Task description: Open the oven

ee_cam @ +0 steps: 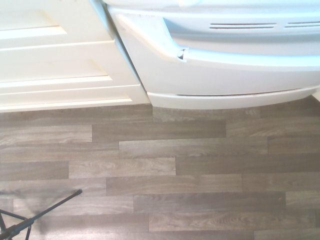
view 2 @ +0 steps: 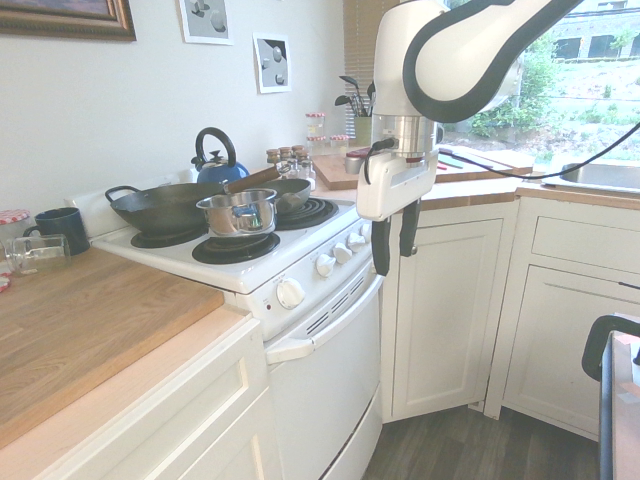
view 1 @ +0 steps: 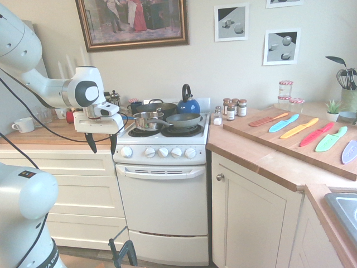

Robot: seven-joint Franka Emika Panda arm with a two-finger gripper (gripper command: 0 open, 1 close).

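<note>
Grey wood-plank flooring fills the lower part of the wrist view, while the white freestanding oven at lower centre remains shut, its wide white bar handle untouched below the empty, open-fingered black two-finger gripper at centre left.

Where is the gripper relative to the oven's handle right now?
In the first exterior view the gripper hangs open in front of the oven, by its knob panel's left end, above and clear of the bar handle.
</note>
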